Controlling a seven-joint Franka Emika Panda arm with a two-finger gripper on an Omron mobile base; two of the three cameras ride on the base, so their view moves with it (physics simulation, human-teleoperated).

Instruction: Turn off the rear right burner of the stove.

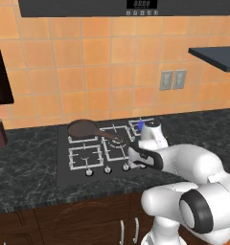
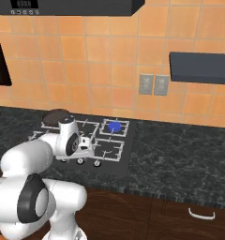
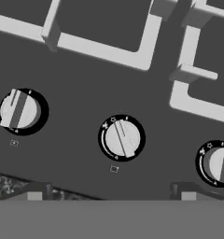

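- Left base view: the glossy white arm (image 1: 193, 191), with its rounded shells and dark joints, bends over the stove (image 1: 109, 148), a flat black glass slab set in the speckled dark stone counter (image 1: 26, 153). A dull brown pan (image 1: 83, 129) sits on the pale square grates.
- Right base view: the rear right burner (image 2: 115, 126) glows as a flat blue disc at the cooktop's back right corner, under its thin metal grate.
- Hand view: the gripper (image 3: 111, 195) hangs just above the knob row, its two dark fingertips (image 3: 35, 191) spread well apart to either side of the middle knob (image 3: 122, 138), a smooth silver disc with a raised bar.
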